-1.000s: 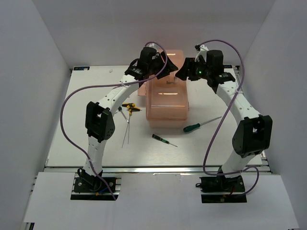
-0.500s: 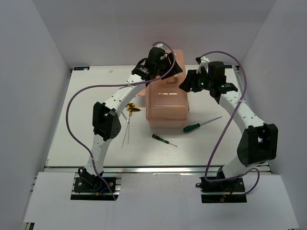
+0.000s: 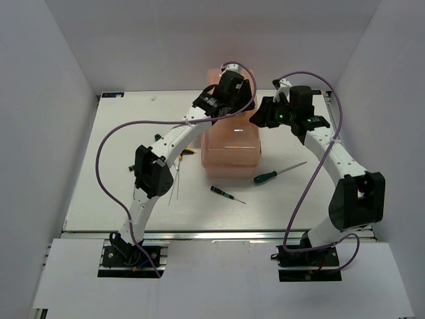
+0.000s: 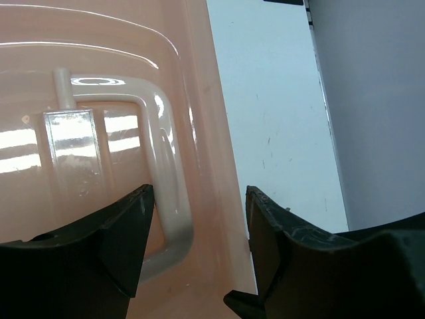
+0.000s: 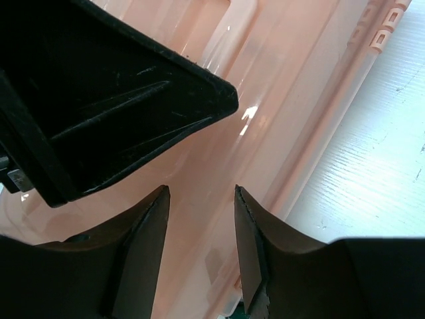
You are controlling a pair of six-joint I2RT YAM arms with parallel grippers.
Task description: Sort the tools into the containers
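Observation:
The salmon-pink toolbox (image 3: 231, 149) stands closed at the table's middle. My left gripper (image 3: 240, 100) is open over the lid's far part; in the left wrist view its jaws (image 4: 199, 232) straddle the lid beside the pale lid handle (image 4: 166, 199). My right gripper (image 3: 260, 117) is open at the box's far right edge, jaws (image 5: 201, 219) over the lid (image 5: 292, 100), empty. A green-handled screwdriver (image 3: 265, 177) lies right of the box. A small black-handled screwdriver (image 3: 222, 193) lies in front. Thin metal rods (image 3: 175, 183) lie left; the yellow-black pliers (image 3: 188, 152) peek out behind the left arm.
The left gripper's black body (image 5: 99, 100) shows close in the right wrist view, near the right jaws. White walls enclose the table on three sides. The purple cables (image 3: 106, 146) loop beside both arms.
My left gripper has swung a little further right over the lid's far part. My right gripper shifted slightly toward the front early on, then stayed. The tools have not moved.

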